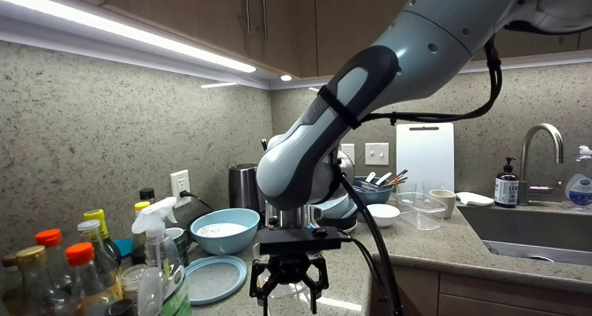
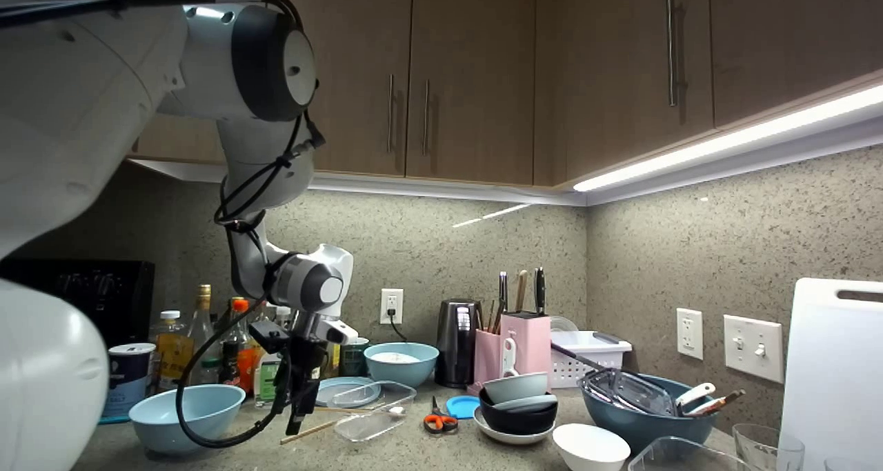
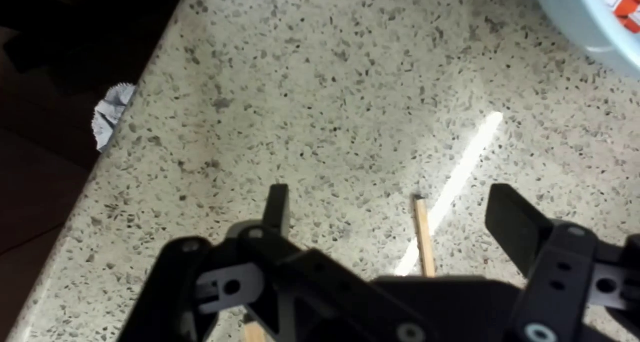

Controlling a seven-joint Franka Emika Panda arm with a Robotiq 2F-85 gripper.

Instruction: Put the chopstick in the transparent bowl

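My gripper (image 3: 390, 202) is open and empty above the counter; it points down in both exterior views (image 1: 290, 300) (image 2: 301, 416). A thin wooden chopstick (image 3: 425, 242) with a dark end lies between the spread fingers in the wrist view, partly hidden by the gripper body. A second wooden stick (image 3: 254, 332) shows at the lower left there. In an exterior view a chopstick (image 2: 312, 432) lies on the counter beside the gripper tips. The transparent bowl (image 2: 369, 426), a clear container, stands just past it; it is mostly hidden behind the gripper in an exterior view (image 1: 287, 290).
A light-blue bowl (image 3: 590, 26) stands near the gripper, also seen in an exterior view (image 2: 186, 419). Bottles (image 1: 92, 269) crowd the wall. A blue plate (image 1: 215, 279), scissors (image 2: 440, 423) and stacked bowls (image 2: 517, 416) lie beyond. Another clear container (image 1: 423, 212) stands near the sink.
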